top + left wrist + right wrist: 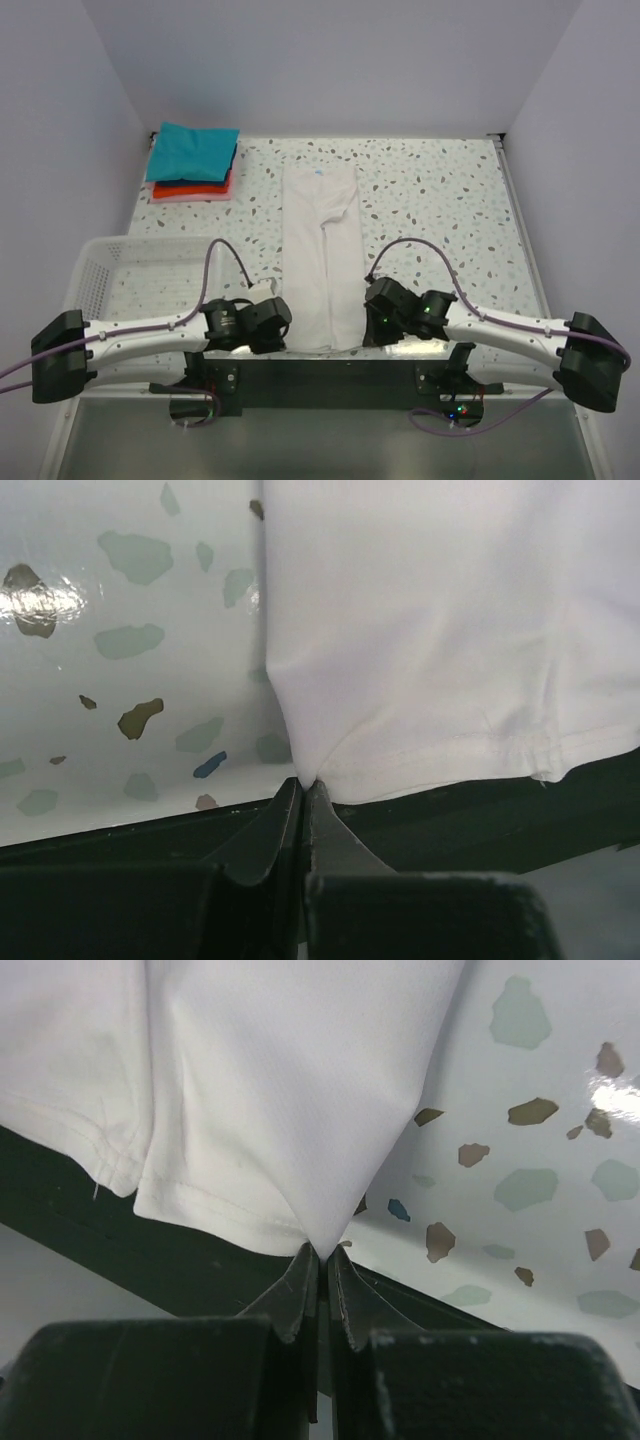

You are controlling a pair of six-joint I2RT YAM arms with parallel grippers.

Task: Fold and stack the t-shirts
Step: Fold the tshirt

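The white t-shirt [322,255] lies as a long narrow strip down the middle of the table, folded lengthwise, its hem at the near edge. My left gripper [285,325] is shut on the hem's left corner [305,776]. My right gripper [362,325] is shut on the hem's right corner [322,1245]. The teal t-shirt [192,152] lies folded on top of the folded red-orange t-shirt [190,189] at the far left of the table.
A white plastic mesh basket [110,262] stands at the near left, under my left arm. The speckled tabletop [440,200] ends at a dark front edge [450,820] just below the hem. White walls close in the back and sides.
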